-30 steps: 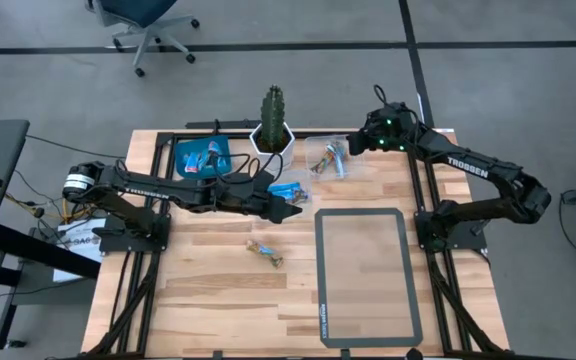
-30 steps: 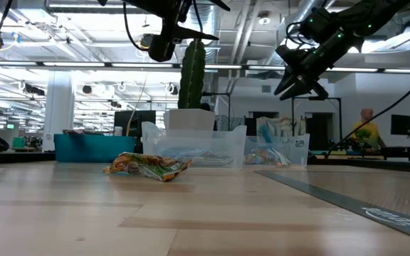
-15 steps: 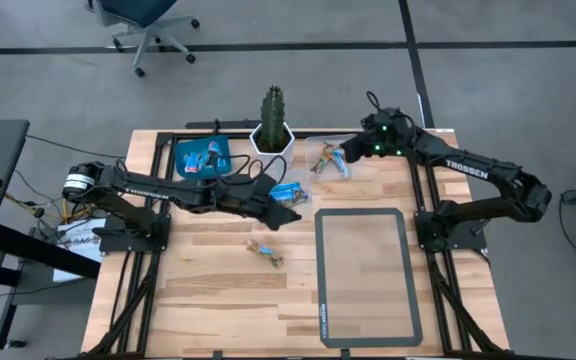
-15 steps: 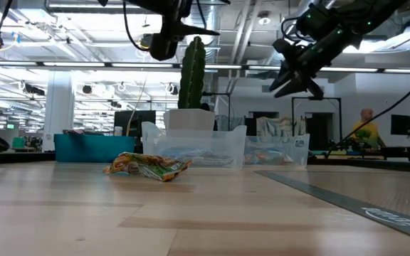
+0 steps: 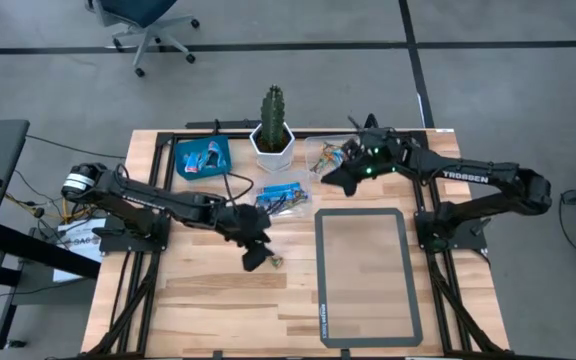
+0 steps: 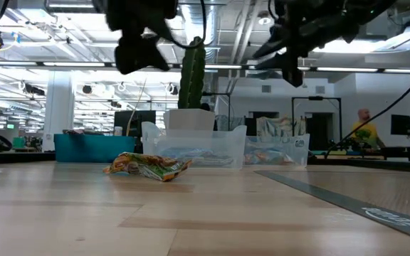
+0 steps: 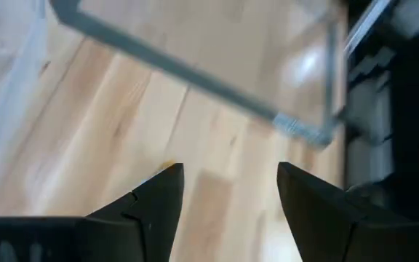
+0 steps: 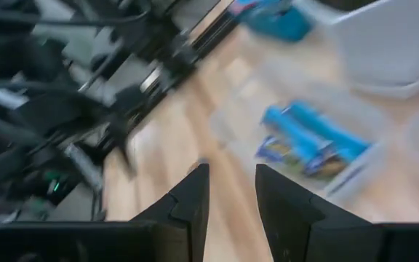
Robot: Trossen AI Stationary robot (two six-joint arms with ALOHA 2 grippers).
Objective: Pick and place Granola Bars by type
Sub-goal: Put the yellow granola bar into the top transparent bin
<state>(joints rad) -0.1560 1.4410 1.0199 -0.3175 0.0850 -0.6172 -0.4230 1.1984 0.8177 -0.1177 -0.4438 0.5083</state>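
One brown-gold granola bar (image 5: 271, 260) lies flat on the wood, crumpled (image 6: 148, 167). My left gripper (image 5: 255, 258) hovers just left of it and above it (image 6: 137, 53). It is open and empty (image 7: 230, 211). My right gripper (image 5: 330, 178) hangs in the air near the clear container of brown-gold bars (image 5: 328, 155). It is open by a narrow gap with nothing between the fingers (image 8: 231, 200). Blue bars fill a second clear container (image 5: 283, 196), also seen in the right wrist view (image 8: 308, 145). More bars lie in the blue tray (image 5: 201, 157).
A cactus in a white pot (image 5: 273, 128) stands at the far edge between the tray and the containers. A grey-framed mat (image 5: 361, 275) covers the table's right near part. Bare wood lies left and near of the loose bar. A person (image 6: 365, 128) shows far behind the table.
My left gripper has swung from beside the container of blue bars toward the near edge and down, and now stands by the loose brown-gold bar. My right gripper has moved from over the far clear container toward the table's left and near side.
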